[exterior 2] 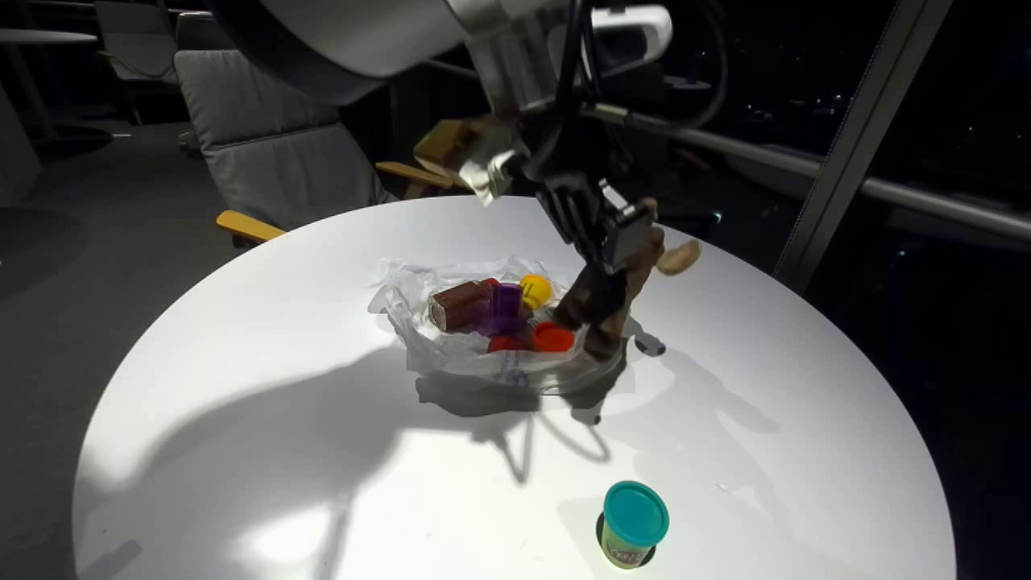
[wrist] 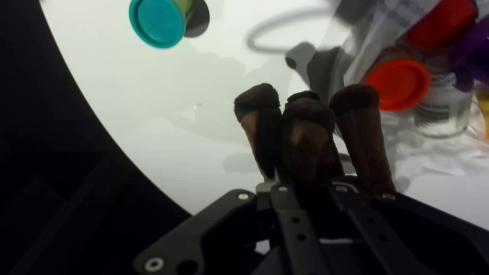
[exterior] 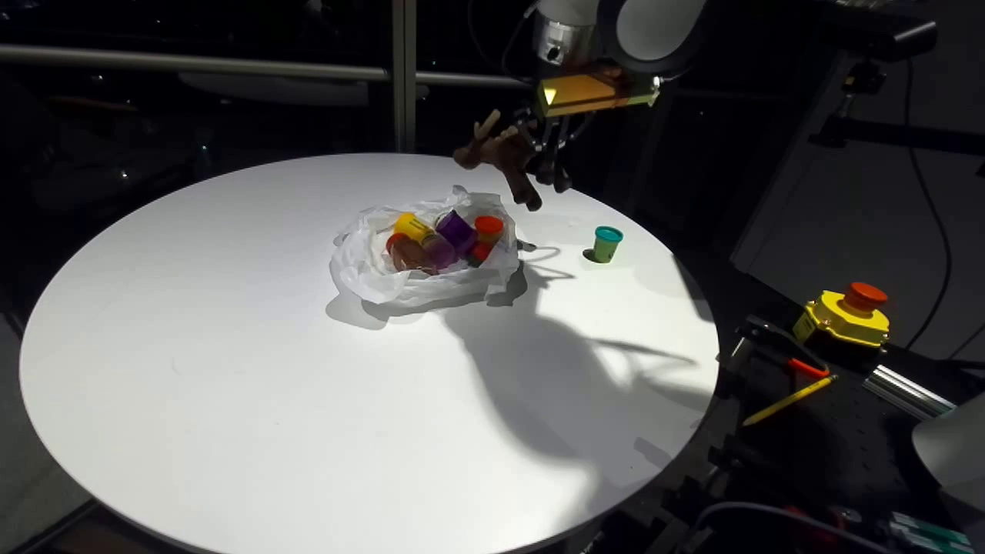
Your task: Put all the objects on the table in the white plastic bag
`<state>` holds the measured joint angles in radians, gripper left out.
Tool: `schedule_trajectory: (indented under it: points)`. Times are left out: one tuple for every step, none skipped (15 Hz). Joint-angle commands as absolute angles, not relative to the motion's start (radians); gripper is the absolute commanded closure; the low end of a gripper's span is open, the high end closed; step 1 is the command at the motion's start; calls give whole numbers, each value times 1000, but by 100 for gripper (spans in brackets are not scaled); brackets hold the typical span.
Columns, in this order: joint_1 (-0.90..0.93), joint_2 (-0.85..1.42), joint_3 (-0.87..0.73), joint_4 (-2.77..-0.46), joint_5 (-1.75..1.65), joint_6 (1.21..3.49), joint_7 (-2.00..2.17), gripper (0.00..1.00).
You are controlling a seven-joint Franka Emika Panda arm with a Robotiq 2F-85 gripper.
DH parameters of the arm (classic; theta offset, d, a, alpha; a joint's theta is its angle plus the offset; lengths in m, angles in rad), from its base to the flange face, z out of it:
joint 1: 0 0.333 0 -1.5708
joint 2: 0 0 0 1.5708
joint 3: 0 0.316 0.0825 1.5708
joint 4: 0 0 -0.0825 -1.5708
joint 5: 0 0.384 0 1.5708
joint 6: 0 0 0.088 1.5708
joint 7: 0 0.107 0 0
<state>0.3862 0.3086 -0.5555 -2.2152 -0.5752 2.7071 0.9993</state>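
Gripper (wrist: 306, 186) clamps brown plush animal (exterior: 505, 155); open round white table (exterior: 308, 408) separates white plastic bag (exterior: 435, 291) from teal-lidded green tub (exterior: 606, 246) near the edge.

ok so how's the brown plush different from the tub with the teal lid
The brown plush hangs in the gripper; the teal-lidded tub stands upright on the table. The brown plush is larger, with legs; the teal-lidded tub is smaller and round. Neither is in the bag yet.
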Motion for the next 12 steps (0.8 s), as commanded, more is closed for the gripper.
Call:
schedule_trajectory:
  points:
    - [583,126,-708,-2262,-855,2702,1203,96]
    - [622,85,-720,-2254,-939,2690,1255,96]
    - [641,41,-709,-2254,-1021,2685,1302,96]
    - [647,20,-687,-2253,-1054,2705,1306,96]
    - [653,17,-668,-2248,-1051,2727,1293,96]
    - [654,31,-654,-2242,-1006,2772,1248,96]
    - [480,60,-469,-2236,-914,2835,1174,96]
    - [619,92,-601,-2241,-824,2892,1112,96]
    - [576,136,-551,-2252,-721,2954,1047,96]
    - [549,151,-510,-2287,-640,2996,989,96]
    - [502,172,-443,-2318,-553,3025,924,96]
    - [436,193,-354,-2338,-466,3036,855,96]
